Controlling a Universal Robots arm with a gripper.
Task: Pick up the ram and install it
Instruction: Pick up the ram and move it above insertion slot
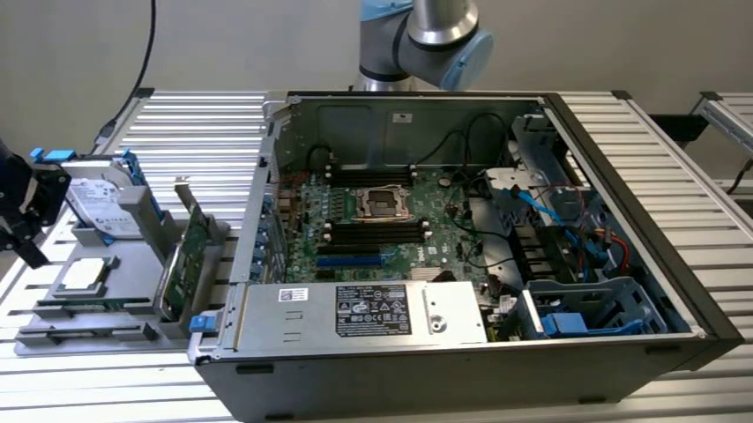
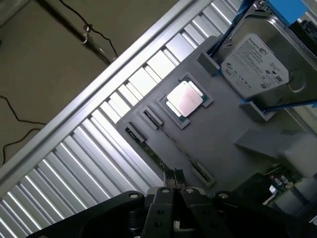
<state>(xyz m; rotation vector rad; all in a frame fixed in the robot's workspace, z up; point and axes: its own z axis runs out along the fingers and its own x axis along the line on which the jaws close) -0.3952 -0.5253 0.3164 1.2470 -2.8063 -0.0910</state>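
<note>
The ram point(image 1: 88, 306) is a slim green stick lying in a slot near the front of the grey parts tray point(image 1: 139, 256), on the exterior view's left. In the wrist view the ram point(image 2: 146, 146) runs along the tray's edge toward my fingers. My gripper point(image 1: 33, 254) hangs at the tray's outer side, above it. In the wrist view the gripper point(image 2: 173, 175) has its fingertips close together over one end of the ram, and nothing shows between them. The open computer case point(image 1: 271, 176) holds the motherboard, with dark memory slots point(image 1: 376, 231) near the processor socket.
On the tray lie a square silver processor chip point(image 2: 185, 99), a hard drive point(image 2: 257, 62) in blue-edged holders and a tall green expansion card point(image 1: 189, 256) standing upright. The tray and case rest on a ribbed aluminium table point(image 1: 200, 132). Cables and a power supply point(image 1: 365, 308) crowd the case.
</note>
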